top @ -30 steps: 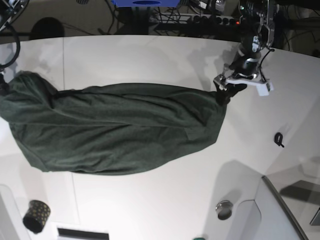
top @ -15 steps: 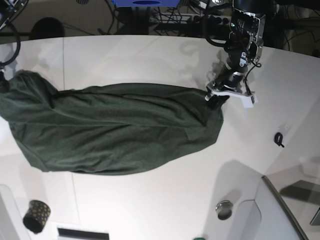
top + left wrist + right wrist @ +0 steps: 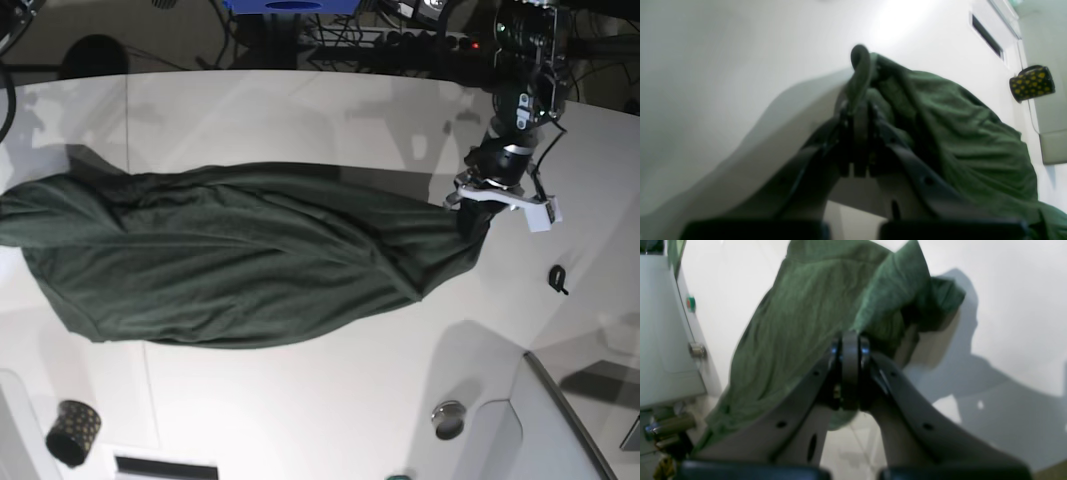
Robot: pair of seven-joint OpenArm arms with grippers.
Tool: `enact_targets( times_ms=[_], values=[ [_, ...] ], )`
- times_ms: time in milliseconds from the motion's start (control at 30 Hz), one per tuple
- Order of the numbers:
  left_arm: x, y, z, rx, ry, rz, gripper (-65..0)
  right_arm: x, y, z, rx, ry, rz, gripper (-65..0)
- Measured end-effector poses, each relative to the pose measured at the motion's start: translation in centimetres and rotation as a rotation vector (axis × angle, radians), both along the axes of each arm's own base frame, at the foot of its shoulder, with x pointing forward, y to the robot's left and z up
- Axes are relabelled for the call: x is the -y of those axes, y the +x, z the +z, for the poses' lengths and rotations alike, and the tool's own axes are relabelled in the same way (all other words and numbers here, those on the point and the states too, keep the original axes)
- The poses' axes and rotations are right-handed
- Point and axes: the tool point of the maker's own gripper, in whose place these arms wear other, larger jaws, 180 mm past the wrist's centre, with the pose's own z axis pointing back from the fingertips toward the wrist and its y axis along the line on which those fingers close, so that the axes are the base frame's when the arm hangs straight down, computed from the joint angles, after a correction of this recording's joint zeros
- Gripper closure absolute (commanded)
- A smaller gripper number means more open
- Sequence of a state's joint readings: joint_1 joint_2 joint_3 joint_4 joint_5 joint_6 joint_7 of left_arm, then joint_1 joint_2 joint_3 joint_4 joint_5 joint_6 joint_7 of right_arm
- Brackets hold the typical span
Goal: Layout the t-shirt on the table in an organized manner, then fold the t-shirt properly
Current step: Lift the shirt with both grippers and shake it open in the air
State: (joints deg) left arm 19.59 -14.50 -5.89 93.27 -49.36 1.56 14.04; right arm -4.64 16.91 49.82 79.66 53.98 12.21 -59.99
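In the left wrist view, the left gripper (image 3: 855, 116) is closed on a bunched edge of the t-shirt (image 3: 950, 126), cloth poking up past its fingertips. In the right wrist view, the right gripper (image 3: 850, 336) is also clamped on the t-shirt, a raised fold running out from its tips. In the base view, the dark green t-shirt stretches across the table (image 3: 300, 410) from the left edge toward the right side, creased lengthwise, with the left gripper (image 3: 480, 215) pinching its right end.

The glossy white table (image 3: 300, 410) carries the dark green t-shirt (image 3: 230, 270), spread unevenly with diagonal creases
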Motion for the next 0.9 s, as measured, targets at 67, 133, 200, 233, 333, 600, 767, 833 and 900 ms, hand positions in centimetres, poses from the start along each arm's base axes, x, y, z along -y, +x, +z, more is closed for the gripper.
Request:
enact_targets(
  times_ms=[67, 133, 200, 233, 333, 600, 767, 833, 900],
  values=[
    [-0.2, -0.6, 0.6, 0.005, 0.020, -0.018, 0.0, -0.4, -0.3, -0.1, -0.023, 0.012, 0.022, -0.2],
    [-0.3, -1.3, 0.6, -0.004, 0.030, -0.029, 0.0, -1.0, -1.0, -0.7, -0.058, 0.050, 0.007, -0.2],
    [-0.4, -2.5, 0.7, -0.017, 0.038, -0.038, 0.0, -1.7, -2.6, -1.5, -0.085, 0.068, -0.002, -0.2],
    [-1.1, -3.3, 0.6, -0.026, 0.034, -0.020, 0.0, -1.9, -3.8, -1.9, -0.107, 0.068, -0.009, -0.2],
    [-4.8, -5.2, 0.6, -0.056, 0.018, 0.092, 0.0, -2.4, -6.3, -2.6, -0.162, 0.062, -0.020, -0.2],
    [-2.2, -3.6, -0.9, -0.147, 0.001, -0.055, 0.0, -1.5, -4.1, -1.8, -0.142, 0.135, -0.149, -0.2],
    [-1.8, 0.9, -1.2, -0.174, -0.041, -0.076, 0.0, -2.8, 2.5, -1.4, -0.099, 0.204, -0.071, -0.2],
    [-1.2, 3.8, 0.1, -0.159, -0.063, -0.105, 0.0, -3.2, 5.4, -1.5, -0.102, 0.230, -0.042, -0.2],
    [-0.6, 7.6, 2.3, -0.123, -0.082, -0.128, 0.0, -3.4, 8.8, -0.4, -0.065, 0.225, -0.024, -0.2]
  ],
)
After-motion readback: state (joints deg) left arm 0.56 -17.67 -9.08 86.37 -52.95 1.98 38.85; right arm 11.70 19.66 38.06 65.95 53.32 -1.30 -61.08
